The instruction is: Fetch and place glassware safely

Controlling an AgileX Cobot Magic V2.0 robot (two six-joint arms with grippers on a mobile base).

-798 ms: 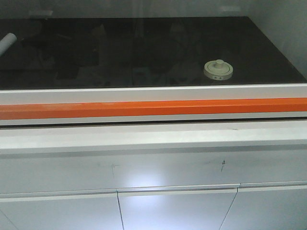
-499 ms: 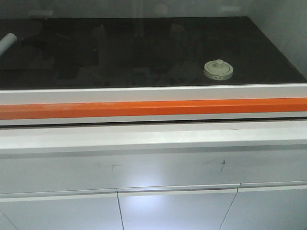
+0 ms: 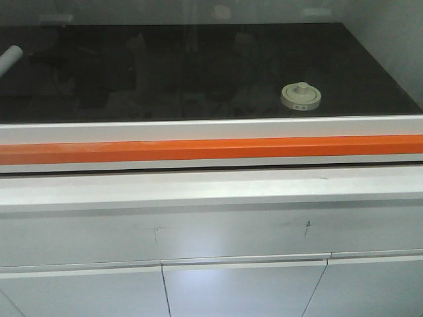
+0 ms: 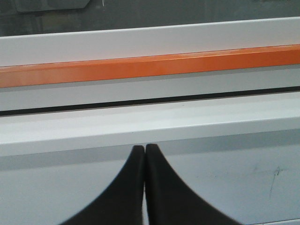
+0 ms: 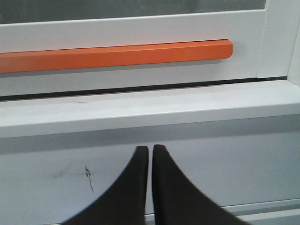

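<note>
Both pairs of jaws are sitting closed and holding nothing: the left gripper point(image 4: 144, 149) is pressing its tips together, the right gripper point(image 5: 150, 149) is showing only a sliver between its fingers, and both are pointing at the white cabinet ledge point(image 4: 150, 122) below the long orange bar point(image 3: 211, 149). I am seeing the small squat cream-white round piece with a knob on top resting upright on the glossy black worktop point(image 3: 198, 72), toward the right and near the front edge, well apart from the white rolled tube point(image 3: 10, 58) at far left. Compared with a moment ago, nothing on the worktop is shifting; only faint reflections are changing in what looks like a glass pane. I am judging the fetch as not yet begun, with that pane probably needing raising first.
</note>
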